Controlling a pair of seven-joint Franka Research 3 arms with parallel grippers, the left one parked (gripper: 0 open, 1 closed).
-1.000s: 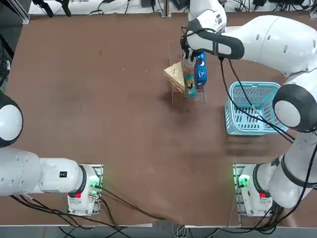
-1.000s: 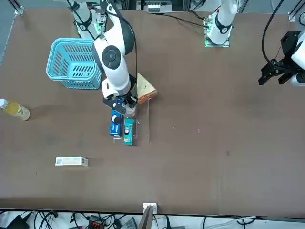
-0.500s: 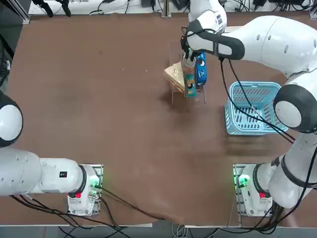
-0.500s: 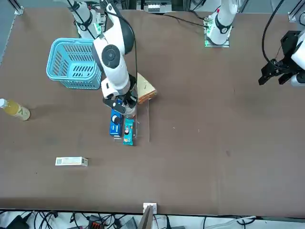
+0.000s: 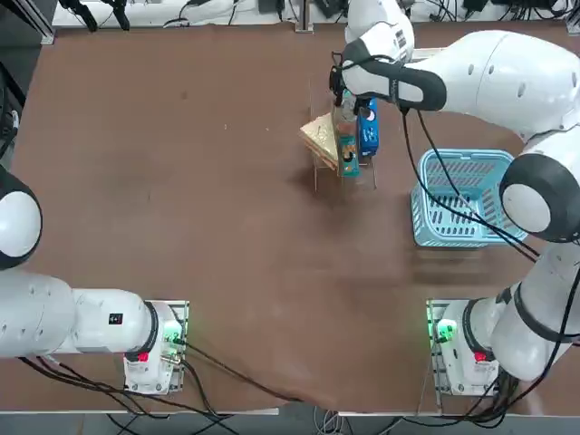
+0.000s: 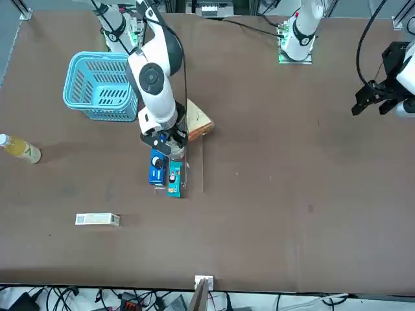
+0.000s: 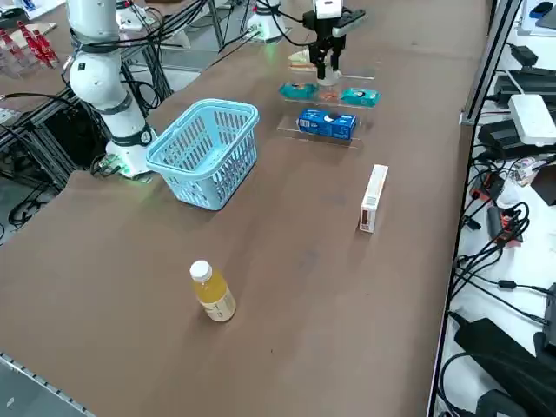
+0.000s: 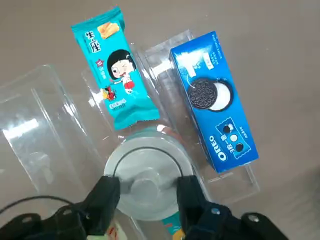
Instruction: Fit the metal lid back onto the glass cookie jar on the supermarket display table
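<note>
**Right gripper standing spread over the lidded jar**

The right gripper [image 8: 145,192] is pointing straight down above the jar [image 8: 150,212], its two fingers [image 8: 107,197] spread apart and flanking the knob of the lid [image 8: 146,181] without visibly pinching it. The lid is lying flat on the jar's mouth, round and pale grey, covering the rim. In the top view the gripper [image 5: 347,98] is hanging over the clear acrylic stand [image 5: 319,177], where the jar is standing.

Just beside the jar, a teal snack packet [image 8: 116,76] is lying flat on the stand, and a blue cookie box [image 8: 215,102] is lying alongside that packet, on the side toward the blue basket [image 5: 460,198]. On the jar's other side a yellow wedge packet [image 5: 318,138] is leaning. The basket is sitting near the stand on the table [image 5: 181,181]. Well apart from the jar, a white carton [image 7: 373,199] and a juice bottle [image 7: 212,294] are resting on the table.
</note>
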